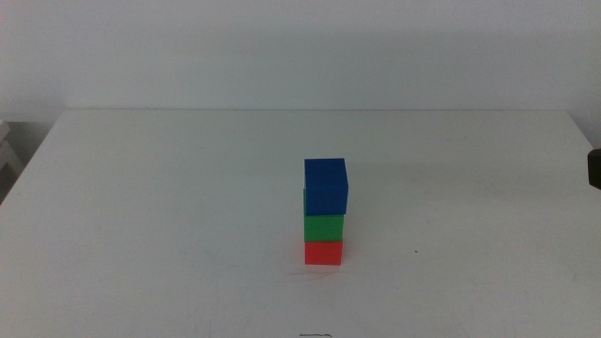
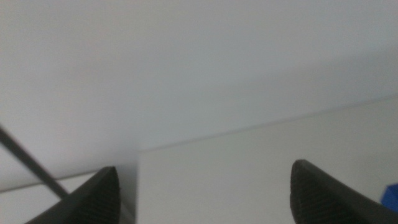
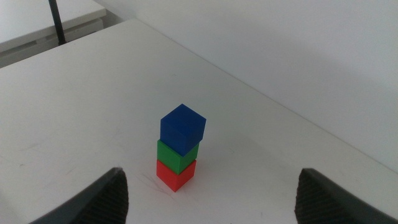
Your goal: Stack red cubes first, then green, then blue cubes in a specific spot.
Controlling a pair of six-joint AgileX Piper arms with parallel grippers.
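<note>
Three cubes stand in one upright column on the white table [image 1: 169, 216]. The red cube [image 1: 323, 252] is at the bottom, the green cube [image 1: 324, 227] sits on it, and the blue cube [image 1: 326, 185] is on top, turned slightly. The right wrist view shows the same red cube [image 3: 176, 173], green cube [image 3: 176, 155] and blue cube [image 3: 182, 129]. My right gripper [image 3: 212, 177] is open, back from the stack, holding nothing. My left gripper [image 2: 205, 171] is open and empty, off to the side, with a sliver of blue [image 2: 392, 194] at the picture's edge.
A dark part of the right arm [image 1: 594, 169] shows at the table's right edge. A low white side table [image 1: 7, 150] stands left of the table. A black pole [image 3: 56, 22] rises beyond the far corner. A wall is behind the table.
</note>
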